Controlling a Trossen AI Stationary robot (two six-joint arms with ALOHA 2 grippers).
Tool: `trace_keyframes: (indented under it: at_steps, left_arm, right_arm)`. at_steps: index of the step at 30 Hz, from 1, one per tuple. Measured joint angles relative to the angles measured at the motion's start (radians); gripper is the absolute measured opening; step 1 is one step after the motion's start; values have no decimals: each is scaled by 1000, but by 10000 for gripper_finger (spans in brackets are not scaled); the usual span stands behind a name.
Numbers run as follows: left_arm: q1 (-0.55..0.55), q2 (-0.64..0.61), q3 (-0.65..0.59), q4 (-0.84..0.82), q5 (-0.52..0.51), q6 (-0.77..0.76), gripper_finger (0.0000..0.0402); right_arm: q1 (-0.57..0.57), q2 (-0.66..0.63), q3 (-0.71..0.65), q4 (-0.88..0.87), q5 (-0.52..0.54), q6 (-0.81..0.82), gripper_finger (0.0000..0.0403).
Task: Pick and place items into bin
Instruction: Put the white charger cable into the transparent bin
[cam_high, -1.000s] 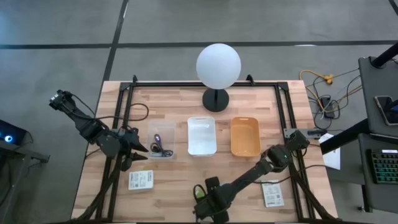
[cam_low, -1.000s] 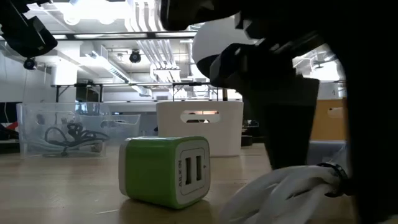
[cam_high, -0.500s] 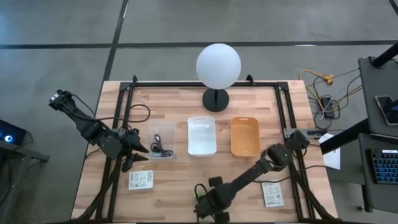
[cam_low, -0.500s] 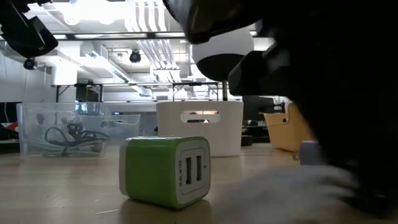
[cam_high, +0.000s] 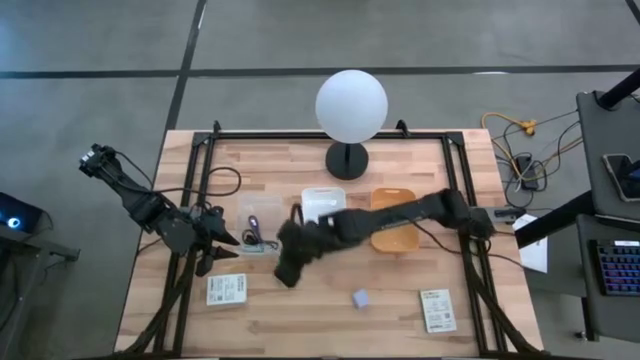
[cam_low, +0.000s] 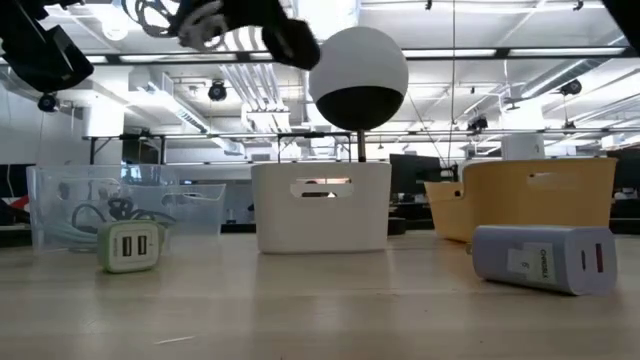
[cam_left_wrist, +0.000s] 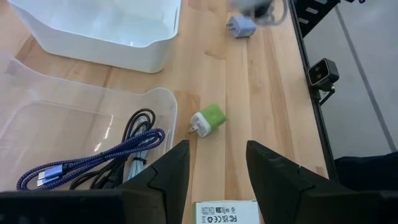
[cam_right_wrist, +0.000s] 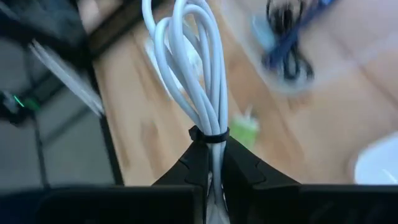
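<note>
My right gripper is shut on a bundle of white cable and hangs high over the table, just near of the clear bin, which holds purple and black cables. A green charger lies on the wood beside that bin's near corner. The grey-blue adapter rests on its side farther toward the near edge. Two white packets lie flat near the front. My left gripper stands open at the clear bin's left, touching nothing. My right gripper pinches the white cable bundle between its two fingers, just behind the black tie that binds the coils. The fingers slant down toward the table's left. The loops stick out beyond the fingertips, lifted clear of the table.
A white bin and an orange bin stand in a row to the right of the clear bin. A lamp with a white globe stands behind them. Black frame rails run along the table's sides.
My right gripper has risen from the table's near edge with the white cable bundle and swung far and left toward the clear bin, rolling as it went. The cable has left the wood and is lifted clear. The green charger has slid away from the near edge toward the clear bin.
</note>
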Motion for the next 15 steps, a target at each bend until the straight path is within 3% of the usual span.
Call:
trace_keyframes:
  at_steps: [10, 15]
  left_arm:
    - [0, -47, 31, -35, 12, 26, 141]
    - [0, -106, 49, -36, 11, 57, 141]
  right_arm:
    - [-127, 154, 31, 313, -50, 216, 13]
    - [-158, 188, 64, 333, 2, 223, 15]
